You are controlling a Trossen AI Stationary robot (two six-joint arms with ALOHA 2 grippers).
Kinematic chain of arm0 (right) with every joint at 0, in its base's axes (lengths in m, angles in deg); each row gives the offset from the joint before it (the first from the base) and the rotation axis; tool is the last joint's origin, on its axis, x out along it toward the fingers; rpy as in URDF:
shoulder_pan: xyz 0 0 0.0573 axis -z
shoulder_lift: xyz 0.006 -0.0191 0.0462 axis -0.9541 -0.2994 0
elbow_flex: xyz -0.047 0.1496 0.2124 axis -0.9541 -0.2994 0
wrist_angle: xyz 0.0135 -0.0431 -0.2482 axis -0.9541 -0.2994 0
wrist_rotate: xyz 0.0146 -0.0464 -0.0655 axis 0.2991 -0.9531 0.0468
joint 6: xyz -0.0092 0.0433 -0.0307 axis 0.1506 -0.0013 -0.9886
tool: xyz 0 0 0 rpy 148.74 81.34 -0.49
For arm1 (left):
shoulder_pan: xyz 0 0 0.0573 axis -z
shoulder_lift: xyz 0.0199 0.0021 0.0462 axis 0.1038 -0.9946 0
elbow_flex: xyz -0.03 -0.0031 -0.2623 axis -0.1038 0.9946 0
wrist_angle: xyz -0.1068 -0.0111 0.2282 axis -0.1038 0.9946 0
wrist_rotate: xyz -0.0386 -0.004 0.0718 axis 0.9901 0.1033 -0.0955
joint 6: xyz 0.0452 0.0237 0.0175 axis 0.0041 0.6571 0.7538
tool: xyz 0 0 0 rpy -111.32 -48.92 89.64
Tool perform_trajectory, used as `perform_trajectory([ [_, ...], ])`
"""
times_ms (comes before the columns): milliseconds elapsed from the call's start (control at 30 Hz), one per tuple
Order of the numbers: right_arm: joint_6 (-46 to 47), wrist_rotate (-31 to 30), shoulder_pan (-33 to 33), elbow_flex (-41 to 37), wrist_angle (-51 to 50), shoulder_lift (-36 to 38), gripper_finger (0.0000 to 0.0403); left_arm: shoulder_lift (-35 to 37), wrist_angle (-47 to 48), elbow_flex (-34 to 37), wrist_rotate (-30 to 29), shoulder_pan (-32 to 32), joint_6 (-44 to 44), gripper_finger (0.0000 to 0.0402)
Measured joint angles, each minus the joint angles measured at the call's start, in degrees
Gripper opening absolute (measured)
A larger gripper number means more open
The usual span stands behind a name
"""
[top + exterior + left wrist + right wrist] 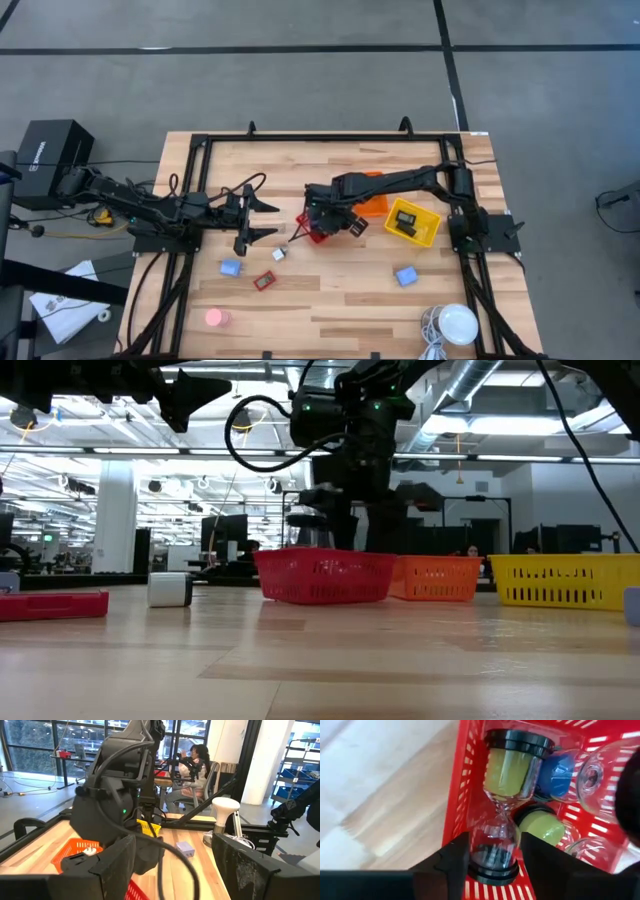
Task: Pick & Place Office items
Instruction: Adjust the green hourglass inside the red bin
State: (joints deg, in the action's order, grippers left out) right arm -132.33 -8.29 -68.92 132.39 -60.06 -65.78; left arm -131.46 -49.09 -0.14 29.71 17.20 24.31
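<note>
We see the pale wooden slatted table, then the red plastic mesh basket beneath the right gripper, whose fingers bracket a clear glass sand timer with green sand and black caps inside it; whether they clamp it we cannot tell. The left gripper hovers spread apart, beside the basket

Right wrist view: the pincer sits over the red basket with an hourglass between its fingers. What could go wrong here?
1. The hourglass is glass lying on other hourglasses; a release might knock them.
2. The right pincer sits close to the red basket wall and could snag it when lifting.
</note>
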Motion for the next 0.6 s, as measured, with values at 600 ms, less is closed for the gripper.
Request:
perform_trajectory([
  [600,9.76,-6.03,-0.58,2.77,-10.5,0.0,0.0201,0.0,0.02,0.0,0.0,-0.02,0.0,0.0259],
])
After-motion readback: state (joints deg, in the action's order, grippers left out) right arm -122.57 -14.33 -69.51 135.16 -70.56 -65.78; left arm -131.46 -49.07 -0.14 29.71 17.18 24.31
